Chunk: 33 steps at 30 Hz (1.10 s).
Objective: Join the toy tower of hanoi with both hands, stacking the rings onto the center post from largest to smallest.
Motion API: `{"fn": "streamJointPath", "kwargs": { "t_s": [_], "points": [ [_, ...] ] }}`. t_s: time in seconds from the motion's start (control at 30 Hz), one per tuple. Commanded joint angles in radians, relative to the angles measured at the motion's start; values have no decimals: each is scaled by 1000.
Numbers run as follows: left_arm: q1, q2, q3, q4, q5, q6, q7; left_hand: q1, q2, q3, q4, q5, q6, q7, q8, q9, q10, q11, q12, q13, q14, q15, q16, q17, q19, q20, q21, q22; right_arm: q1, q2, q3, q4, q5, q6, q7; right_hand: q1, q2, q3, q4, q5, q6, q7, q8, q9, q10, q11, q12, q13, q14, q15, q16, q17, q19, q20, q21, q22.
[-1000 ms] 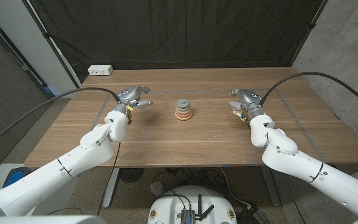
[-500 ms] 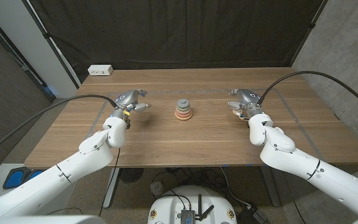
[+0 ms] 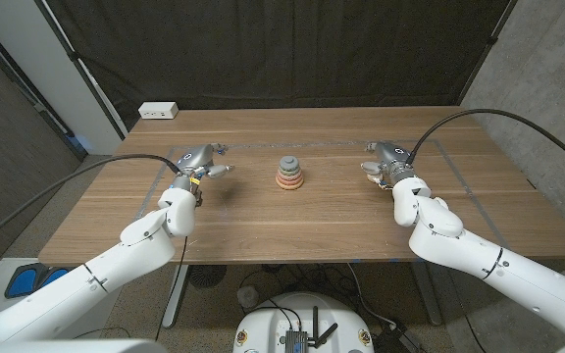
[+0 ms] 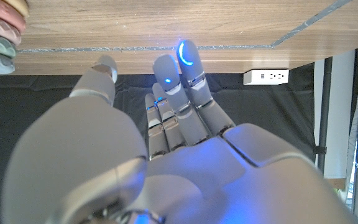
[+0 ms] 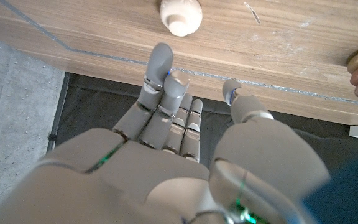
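The ring tower (image 3: 289, 176) stands in the middle of the wooden surface (image 3: 292, 221), its pastel rings stacked wide to narrow with a grey cap on top. In the left wrist view its ring edges (image 4: 2, 28) show at the frame's corner. The left hand (image 3: 200, 160) is to the tower's left, well apart, fingers (image 4: 182, 93) extended together and holding nothing. The right hand (image 3: 385, 159) is to the tower's right, also well apart, fingers (image 5: 160, 78) released and empty. A small cream knob-like piece (image 5: 181, 15) sits on the surface under the right hand. A white power strip (image 3: 158, 111) lies at the far left corner.
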Motion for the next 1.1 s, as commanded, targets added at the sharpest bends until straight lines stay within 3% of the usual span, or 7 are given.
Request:
{"fn": "streamJointPath", "kwargs": {
  "t_s": [0.03,0.57,1.1],
  "points": [
    [23,19,-19,-33,-17,33,15,-9,7,7,-1,5,7,1,0,2,9,0,-2,3,0,-35,0,2,7,-118,-1,2,35,-18,-31,-2,-2,-66,52,-1,-10,-11,0,-6,-17,3,-10,2,-5,-1,1,1,1,-58,0,4,-9,-91,1,3],
    [38,41,-23,-58,-38,47,2,-6,14,16,-5,7,13,1,0,3,14,0,-3,5,1,-35,2,7,5,-120,-2,2,128,-23,-126,12,-17,-174,159,-4,-21,-30,2,-23,-24,5,-4,-1,-32,9,2,-8,-20,-58,-27,-16,-29,-91,-7,-1],
    [36,62,-18,-75,-43,60,-19,-13,18,27,-5,10,28,-4,0,5,29,-7,-2,9,0,-35,1,7,5,-118,-3,4,200,-13,-198,57,0,-206,203,1,-26,-49,2,-41,-68,17,-10,1,-45,13,5,-17,-34,-58,-44,-33,-39,-91,-13,-4]
  ]
}}
